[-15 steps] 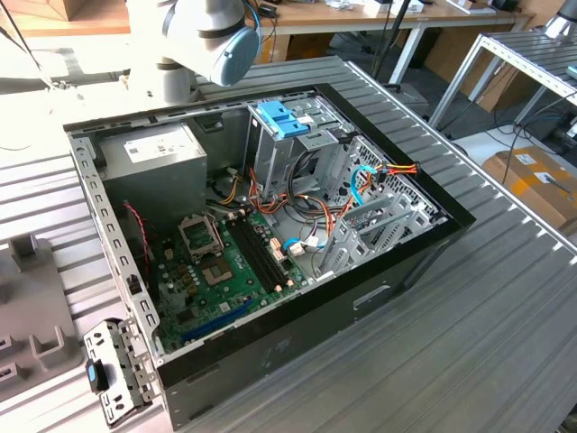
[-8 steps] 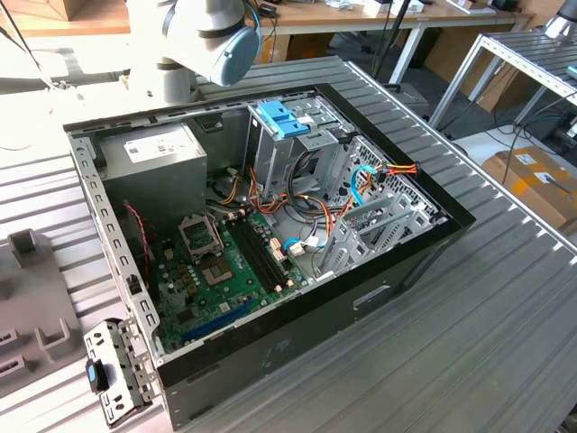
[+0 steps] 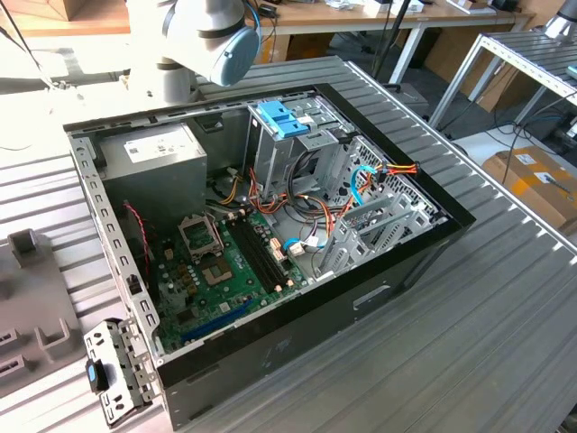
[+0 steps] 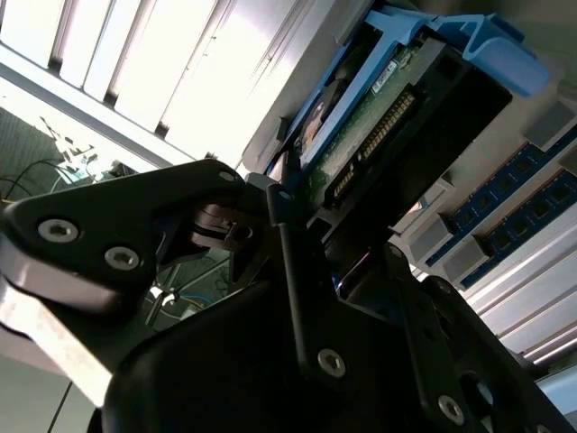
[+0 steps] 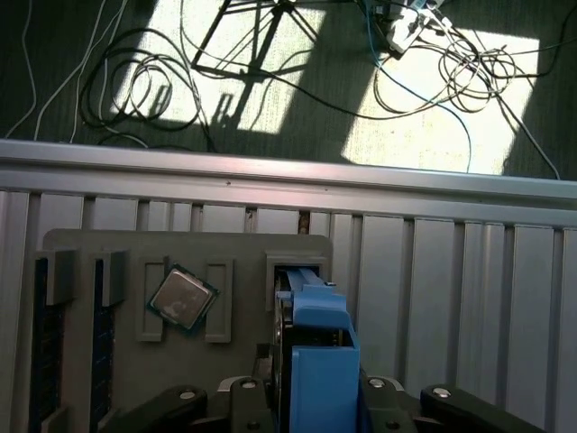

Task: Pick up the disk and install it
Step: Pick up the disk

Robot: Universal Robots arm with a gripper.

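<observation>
The disk (image 5: 315,347) is a dark drive in bright blue plastic rails, standing on edge with its far end at a slot of a grey holder tray (image 5: 108,248). In the second wrist view the disk (image 4: 383,113) shows its green circuit side and a connector row. My gripper (image 5: 311,401) has its black fingers (image 5: 239,397) pressed against both sides of the blue frame, shut on the disk. The second wrist view shows the same grip, with the gripper (image 4: 334,262) right under the drive. I cannot tell whether the disk's lower edge is still in the slot.
The holder tray also carries a processor chip (image 5: 183,299) and memory sticks (image 5: 45,334). Beyond the table edge lie floor cables (image 5: 433,54). In the exterior view, the open computer case (image 3: 433,239) holds a drive cage with a bare blue bracket (image 3: 281,117), a grey power supply (image 3: 153,162) and the motherboard (image 3: 216,271).
</observation>
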